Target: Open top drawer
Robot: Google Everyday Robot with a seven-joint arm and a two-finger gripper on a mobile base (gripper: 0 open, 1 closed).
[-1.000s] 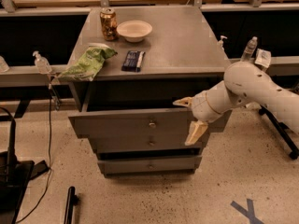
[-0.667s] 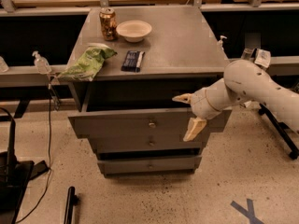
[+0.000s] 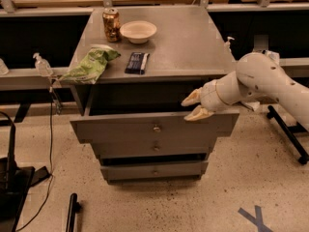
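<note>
The grey metal cabinet (image 3: 145, 105) fills the middle of the view, its tabletop (image 3: 188, 42) running toward twelve o'clock. The white robot arm (image 3: 275, 83) reaches in from three o'clock, its elbow beside the cabinet's right edge. The top drawer (image 3: 120, 129) stands pulled out toward six o'clock, its wide flat front well clear of the cabinet body, with a dark gap showing above it; its small round knob (image 3: 156, 128) sits at the centre of the panel. Below it lie two narrower drawer fronts (image 3: 154, 159), not pulled out as far.

The tool (image 3: 193, 106) hangs over the right end of the top drawer, at about two o'clock from the knob, just above the front panel's upper edge. Its two pale fingers (image 3: 192, 97) are spread apart and grip nothing.

On the tabletop, at about ten o'clock, a green chip bag (image 3: 90, 65) lies over the left edge. A white bowl (image 3: 138, 31) sits toward twelve o'clock, a drink can (image 3: 111, 24) just beside it on the left, and a dark snack bar (image 3: 137, 63) lies between bag and bowl.
</note>
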